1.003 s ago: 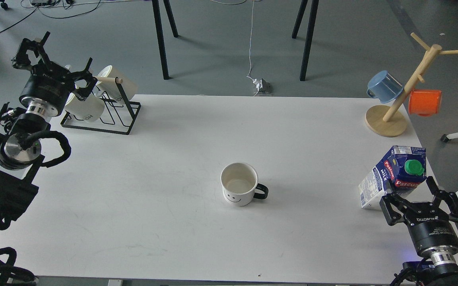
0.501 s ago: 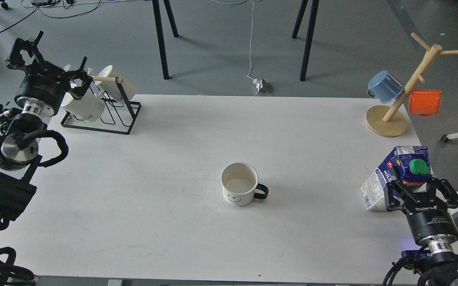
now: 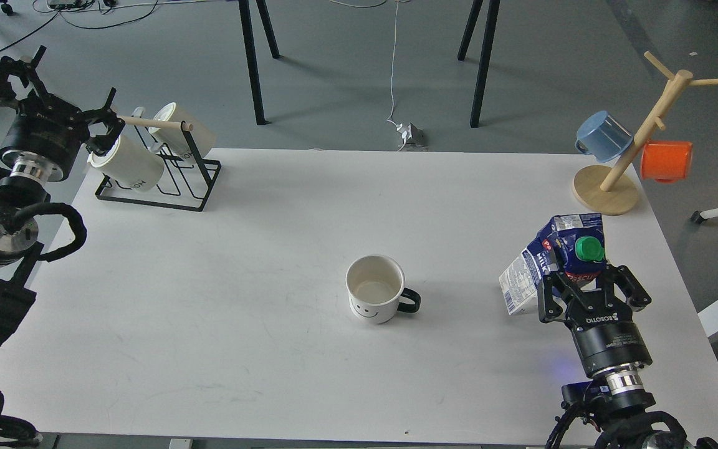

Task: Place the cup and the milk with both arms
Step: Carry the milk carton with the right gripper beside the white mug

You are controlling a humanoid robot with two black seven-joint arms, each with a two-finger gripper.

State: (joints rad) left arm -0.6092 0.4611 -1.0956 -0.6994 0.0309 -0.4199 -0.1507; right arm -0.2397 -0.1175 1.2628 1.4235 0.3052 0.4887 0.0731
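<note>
Nearest, bottom right: right hand (image 3: 589, 284) clamped on milk (image 3: 552, 265), fingers either side of carton just below green cap (image 3: 589, 249). Carton tilted, base pointing left toward cup; whether base touches tabletop (image 3: 272, 349) or is lifted: can't tell. Blue glow on tabletop beside wrist.

Mid tabletop: cup (image 3: 375, 288) upright, empty, smiley facing camera, black handle to right. Well apart from milk, nothing touching it.

Far left: left hand (image 3: 53, 93) off tabletop edge, fingers spread wide, holding nothing, one fingertip just beside cream mug (image 3: 127, 163) on black wire rack (image 3: 166, 178). 2nd cream mug (image 3: 181, 130) behind it, wooden rod (image 3: 153, 123) across rack top.

Far right corner: wooden mug tree (image 3: 642, 134) on round base, leaning in view. Blue cup (image 3: 603, 136) hung on left peg, orange cup (image 3: 666, 161) on right peg.

Beyond tabletop: grey floor, black legs (image 3: 258, 59), white cable running to small plug block (image 3: 410, 134).
</note>
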